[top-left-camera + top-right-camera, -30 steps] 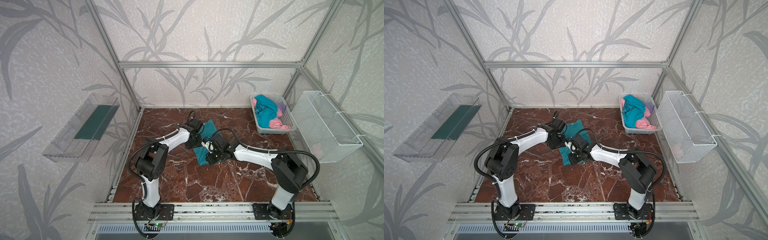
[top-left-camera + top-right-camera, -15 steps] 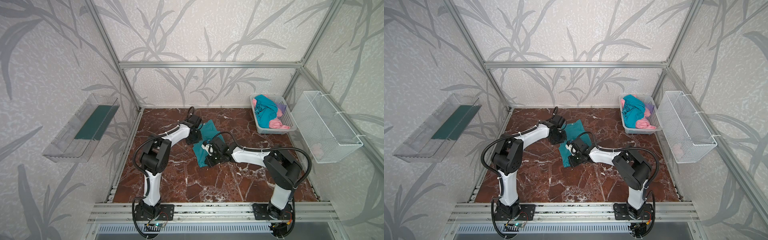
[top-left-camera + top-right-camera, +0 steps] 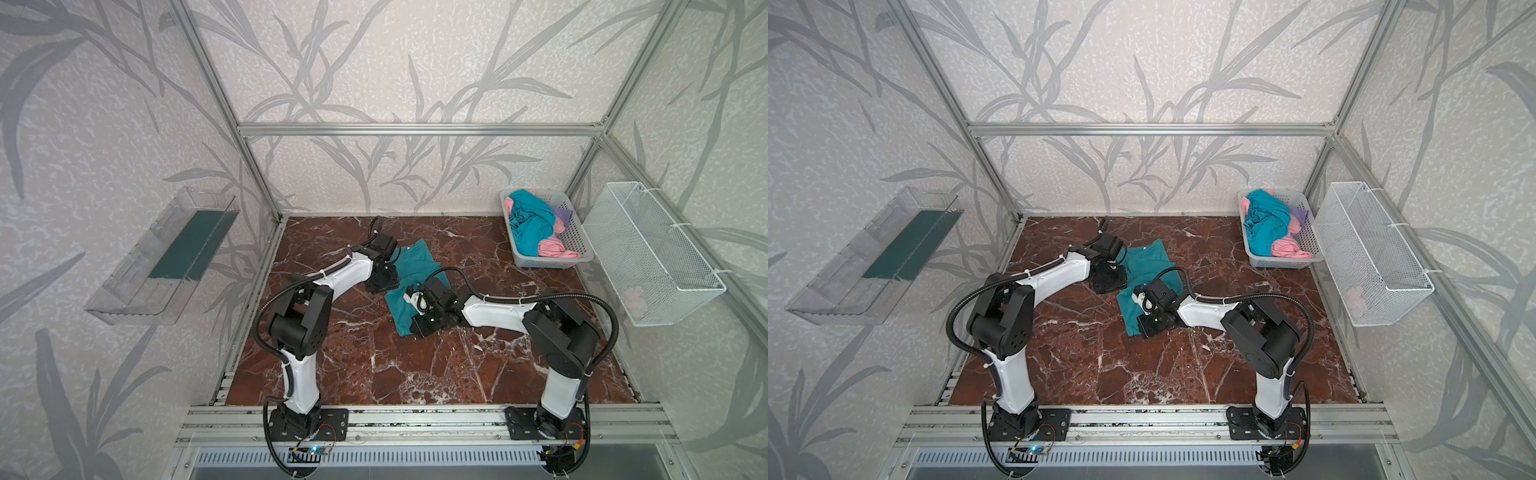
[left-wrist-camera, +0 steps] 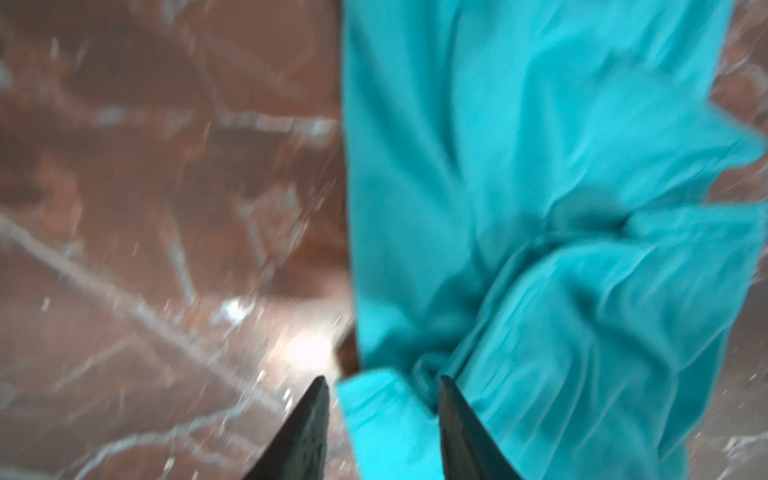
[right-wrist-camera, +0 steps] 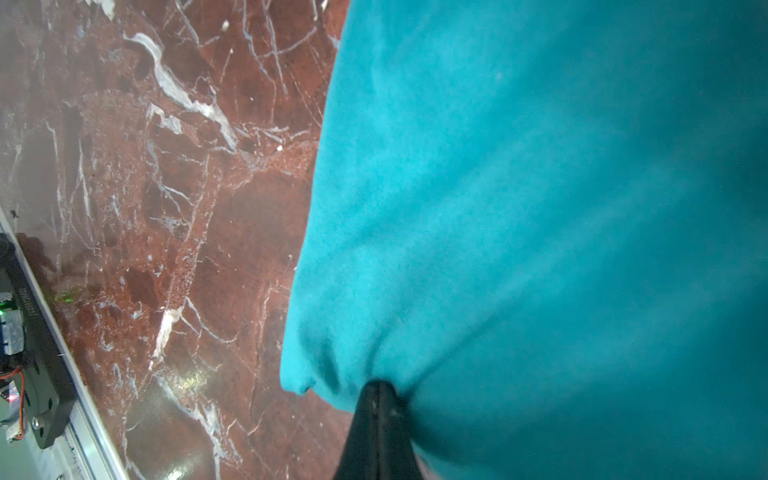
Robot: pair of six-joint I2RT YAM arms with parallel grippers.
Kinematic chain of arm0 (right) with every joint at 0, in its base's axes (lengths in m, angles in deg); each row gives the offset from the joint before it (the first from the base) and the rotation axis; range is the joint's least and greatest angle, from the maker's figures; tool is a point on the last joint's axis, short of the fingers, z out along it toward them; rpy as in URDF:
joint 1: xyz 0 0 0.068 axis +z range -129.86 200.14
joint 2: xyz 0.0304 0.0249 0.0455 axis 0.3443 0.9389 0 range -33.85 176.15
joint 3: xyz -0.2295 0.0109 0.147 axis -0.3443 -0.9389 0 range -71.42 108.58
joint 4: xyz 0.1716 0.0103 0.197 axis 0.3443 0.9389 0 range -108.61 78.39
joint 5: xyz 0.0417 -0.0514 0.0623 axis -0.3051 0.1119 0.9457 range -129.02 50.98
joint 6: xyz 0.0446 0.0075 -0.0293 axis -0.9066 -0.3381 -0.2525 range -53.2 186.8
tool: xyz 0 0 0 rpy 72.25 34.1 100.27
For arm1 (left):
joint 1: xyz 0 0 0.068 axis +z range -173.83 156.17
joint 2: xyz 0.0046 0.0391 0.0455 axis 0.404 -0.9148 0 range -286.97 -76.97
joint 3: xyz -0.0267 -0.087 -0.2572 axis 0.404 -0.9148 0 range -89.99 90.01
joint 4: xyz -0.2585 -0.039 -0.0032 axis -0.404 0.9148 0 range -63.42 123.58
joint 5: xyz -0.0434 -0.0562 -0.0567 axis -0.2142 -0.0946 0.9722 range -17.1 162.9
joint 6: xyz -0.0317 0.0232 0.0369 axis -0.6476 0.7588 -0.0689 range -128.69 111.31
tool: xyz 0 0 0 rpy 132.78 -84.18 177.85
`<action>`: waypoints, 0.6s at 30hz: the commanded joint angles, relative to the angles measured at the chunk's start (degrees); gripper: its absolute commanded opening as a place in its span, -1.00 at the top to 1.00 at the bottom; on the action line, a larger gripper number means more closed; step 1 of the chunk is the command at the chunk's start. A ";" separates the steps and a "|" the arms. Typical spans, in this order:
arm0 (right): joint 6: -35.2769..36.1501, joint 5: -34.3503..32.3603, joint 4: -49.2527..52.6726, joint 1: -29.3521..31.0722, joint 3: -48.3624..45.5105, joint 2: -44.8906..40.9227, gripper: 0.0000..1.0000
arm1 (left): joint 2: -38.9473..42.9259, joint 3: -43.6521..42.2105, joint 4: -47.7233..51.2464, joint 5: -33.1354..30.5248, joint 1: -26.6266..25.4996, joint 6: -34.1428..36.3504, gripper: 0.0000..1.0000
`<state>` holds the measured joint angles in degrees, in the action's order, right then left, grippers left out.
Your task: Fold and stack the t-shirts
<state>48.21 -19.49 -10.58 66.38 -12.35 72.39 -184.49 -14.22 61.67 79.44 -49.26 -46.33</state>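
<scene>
Nearest, the right gripper (image 5: pixel 378 386) is clamped on the near edge of the teal t-shirt (image 3: pixel 415 266), which lies on the marble table (image 3: pixel 374 365). Beyond, the left gripper (image 4: pixel 382 380) has its jaws apart astride a bunched fold. Farthest, more t-shirts (image 3: pixel 528 224) heap in the basket (image 3: pixel 540 262). Limp, light jersey should sag: best pinched at hems or corners

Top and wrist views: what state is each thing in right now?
Teal shirt: lying on table, rumpled at one end.
Left jaws: open, shirt edge between them.
Right jaws: shut on teal shirt's edge.
Basket: holds crumpled shirts, unfolded.
</scene>
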 commanded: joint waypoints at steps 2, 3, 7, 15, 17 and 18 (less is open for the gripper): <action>-0.65 0.42 0.84 0.28 0.20 1.08 0.92 | 3.03 -5.23 -4.00 2.28 -0.06 -3.36 -0.02; -0.66 0.38 0.82 0.33 0.02 0.86 0.92 | 2.76 -5.83 -4.75 2.57 -0.14 -3.84 -0.03; -0.86 -0.01 0.62 0.30 -0.83 -0.01 0.92 | 0.12 -6.17 -8.46 5.08 -0.49 -5.36 -0.01; -1.43 -0.28 0.58 0.32 -2.10 -0.42 0.93 | -2.10 -3.10 -9.07 5.47 -0.85 -5.66 0.79; -1.53 -0.19 0.48 0.28 -2.16 -0.29 0.93 | -2.06 -1.25 -7.61 4.57 -0.72 -4.69 0.87; -1.52 -0.11 0.45 0.31 -2.20 -0.16 0.93 | -2.07 -0.34 -6.99 4.21 -0.76 -4.27 0.88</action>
<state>47.01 -19.42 -11.78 66.38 -13.12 72.26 -186.46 -18.14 53.70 84.78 -49.94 -51.69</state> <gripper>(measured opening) 0.049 0.067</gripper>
